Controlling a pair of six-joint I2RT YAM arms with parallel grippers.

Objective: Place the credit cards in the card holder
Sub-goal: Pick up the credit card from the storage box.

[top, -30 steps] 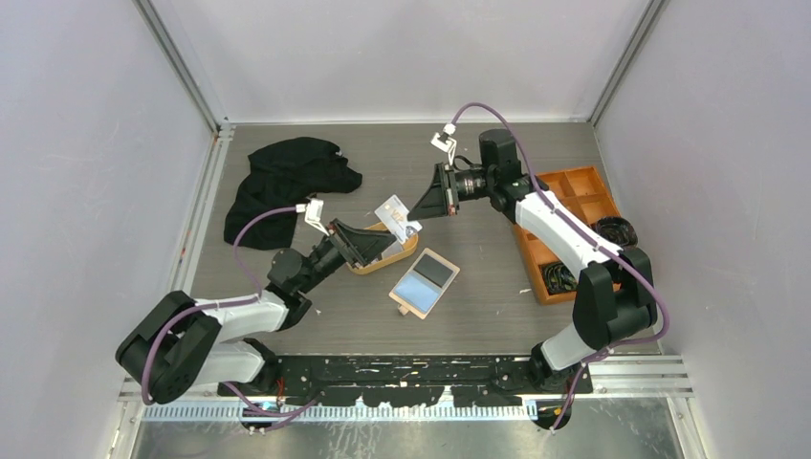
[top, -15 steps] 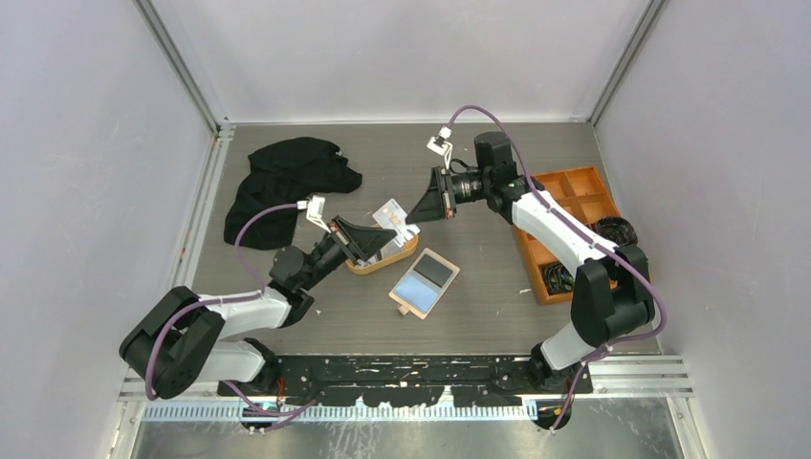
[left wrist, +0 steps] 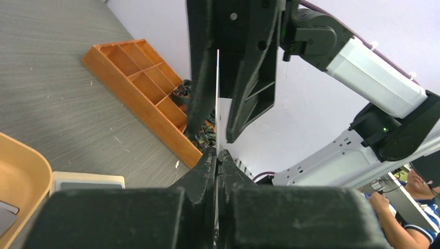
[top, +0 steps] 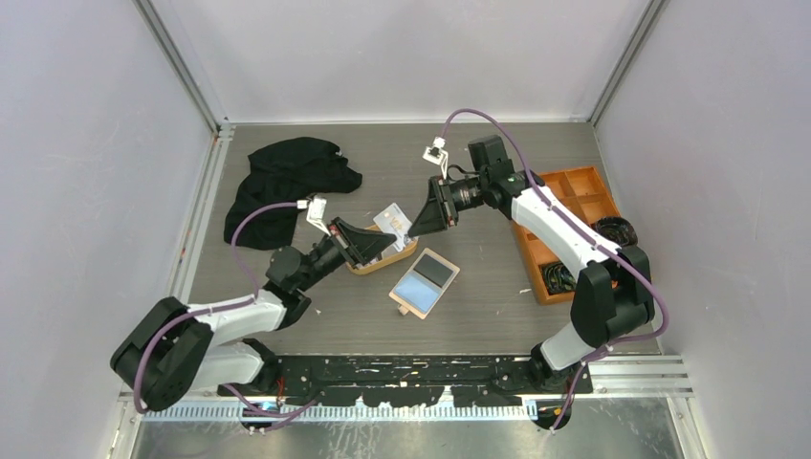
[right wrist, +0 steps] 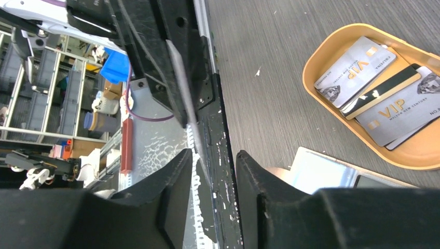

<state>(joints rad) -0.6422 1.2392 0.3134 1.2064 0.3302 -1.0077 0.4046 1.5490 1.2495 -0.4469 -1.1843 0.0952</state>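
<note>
High above the orange tray (top: 375, 270), the left gripper (top: 385, 234) pinches one credit card (top: 393, 217) while the right gripper (top: 414, 224) has its fingers spread either side of it, apparently a handover. Next, the right must close squarely. The card holder (top: 424, 281) lies open beside the tray.

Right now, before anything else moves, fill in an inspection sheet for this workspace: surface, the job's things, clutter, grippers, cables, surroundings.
Surface: grey wood-grain table, with a few pale specks.
Job's things: wallet lies open and flat near the middle; one card is held in the air; more cards lie in the oval tray.
Clutter: black cloth at the far left; orange box at the right, with dark items in some compartments.
Grippers: left gripper shut on the card; right gripper open, its jaws either side of that card.
Cables: a purple cable loops along each arm.
Surroundings: pale walls; a person beyond the rig.
</note>
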